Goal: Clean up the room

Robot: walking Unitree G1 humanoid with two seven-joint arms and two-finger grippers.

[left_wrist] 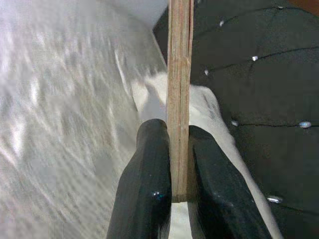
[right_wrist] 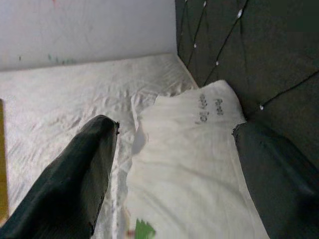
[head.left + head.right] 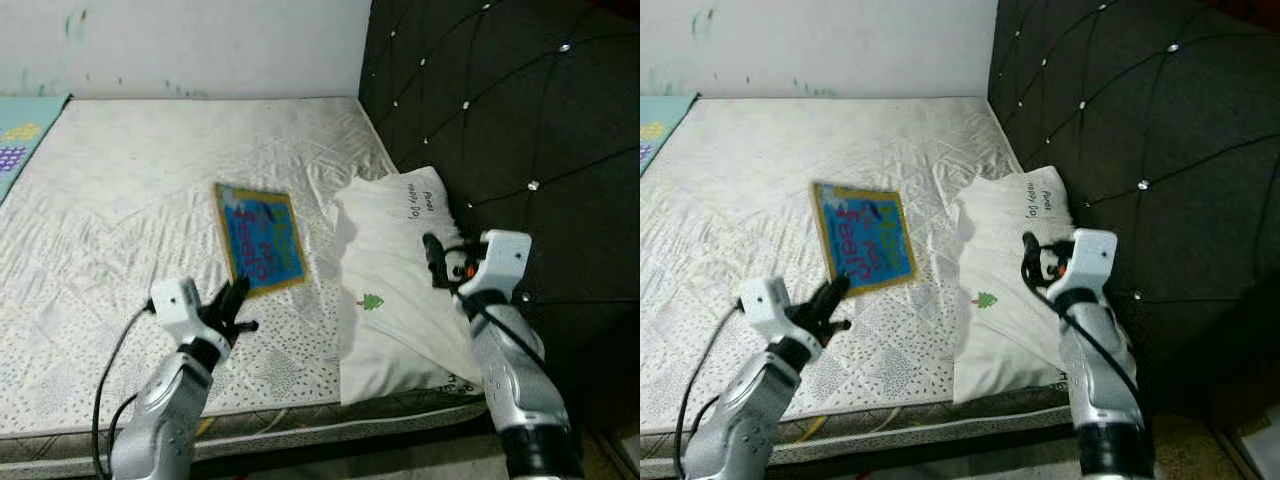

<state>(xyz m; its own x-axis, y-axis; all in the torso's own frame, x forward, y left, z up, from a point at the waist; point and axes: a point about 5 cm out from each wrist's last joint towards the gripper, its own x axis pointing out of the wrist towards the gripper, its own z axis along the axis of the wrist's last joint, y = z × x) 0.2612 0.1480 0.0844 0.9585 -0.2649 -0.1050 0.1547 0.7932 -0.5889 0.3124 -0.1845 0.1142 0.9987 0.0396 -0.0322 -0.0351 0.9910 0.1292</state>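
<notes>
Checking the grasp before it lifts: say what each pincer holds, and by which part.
The left pincer grips the board by its near edge, one finger on each face. The right pincer is open above the pillow, holding nothing.

Bare white patterned mattress (image 3: 150, 180) against a black tufted headboard.
On it: a white pillow (image 3: 400, 290) beside the headboard and a blue wooden-framed picture board (image 3: 258, 238) near the pillow.

"feel" on blue book (image 3: 862, 248)
</notes>
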